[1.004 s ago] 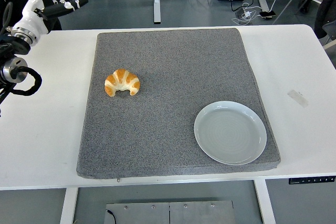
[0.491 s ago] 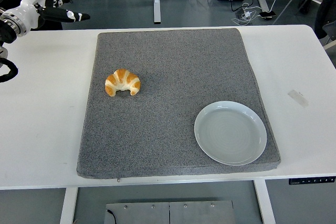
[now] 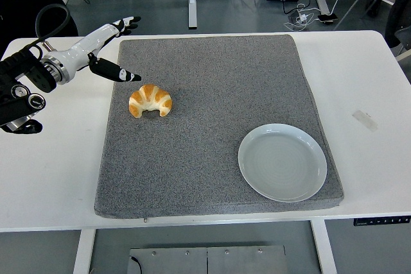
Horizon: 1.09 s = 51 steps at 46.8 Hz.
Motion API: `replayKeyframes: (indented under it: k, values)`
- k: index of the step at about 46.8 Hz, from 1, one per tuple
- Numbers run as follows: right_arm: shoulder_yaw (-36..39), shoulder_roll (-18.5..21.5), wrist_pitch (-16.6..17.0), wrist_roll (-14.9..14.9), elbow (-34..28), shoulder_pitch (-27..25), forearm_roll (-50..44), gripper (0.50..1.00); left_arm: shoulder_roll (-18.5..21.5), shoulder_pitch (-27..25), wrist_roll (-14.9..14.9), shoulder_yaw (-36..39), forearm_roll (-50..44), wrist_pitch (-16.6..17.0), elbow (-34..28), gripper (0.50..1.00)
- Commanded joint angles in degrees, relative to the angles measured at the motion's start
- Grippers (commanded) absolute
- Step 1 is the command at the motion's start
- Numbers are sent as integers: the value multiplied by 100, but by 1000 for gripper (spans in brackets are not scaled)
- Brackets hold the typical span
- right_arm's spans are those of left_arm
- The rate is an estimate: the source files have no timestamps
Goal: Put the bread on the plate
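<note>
The golden-brown, crescent-shaped croissant of bread lies left of centre in the frame, on the grey speckled foam mat; nothing grips it. The round, pale grey ceramic plate sits bare at the lower right of the mat, well apart from the bread. The left hand, white-and-black, hangs at the upper left, just above and left of the croissant, fingers spread and holding nothing; the right hand is out of view. This looks like the approach step; the grasp is not yet made. Next calls for lowering over the croissant and closing; open mat lies between bread and plate, and the white table borders it.
</note>
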Motion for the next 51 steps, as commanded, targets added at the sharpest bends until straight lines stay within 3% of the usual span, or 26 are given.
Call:
replayKeyframes:
  k: [1, 11, 23, 37, 51]
  values:
    - [0, 0, -8, -7, 0, -3, -1, 1000, -27, -9, -1, 182, 120, 138, -10, 975]
    - [0, 0, 0, -7, 0, -3, -1, 1000, -71, 18, -1, 402, 797, 551, -10, 977]
    - [0, 0, 0, 2, 0, -3, -1, 1000, -300, 9, -1, 876, 982, 798, -1, 977]
    - [0, 0, -8, 2, 0, -3, -1, 1000, -326, -9, -9, 1193, 1052, 815, 192, 977]
    - [0, 0, 0, 2, 0, -3, -1, 1000, -686, 35, -27, 1184, 1219, 824, 561, 977]
